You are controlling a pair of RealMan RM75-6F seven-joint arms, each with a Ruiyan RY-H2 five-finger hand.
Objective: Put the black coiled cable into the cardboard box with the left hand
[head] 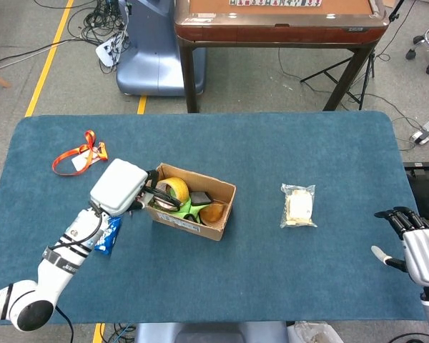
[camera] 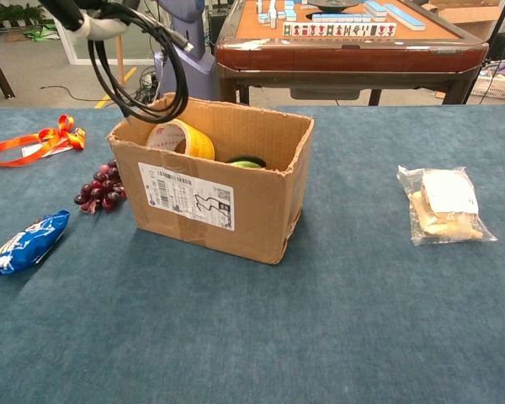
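My left hand (head: 119,186) holds the black coiled cable (camera: 139,71), which hangs in loops over the left rim of the open cardboard box (camera: 219,189). In the head view the cable (head: 159,198) reaches over the box (head: 193,212) at its left end, above a roll of yellow tape (head: 173,191). In the chest view only the hand's fingers (camera: 88,18) show at the top left. My right hand (head: 417,246) is held above the table's right edge, fingers apart, holding nothing.
Inside the box lie a tape roll (camera: 181,136), green and dark items. A bunch of grapes (camera: 101,189), a blue snack packet (camera: 25,242) and an orange ribbon (camera: 34,143) lie left of the box. A clear food bag (camera: 442,204) lies to the right.
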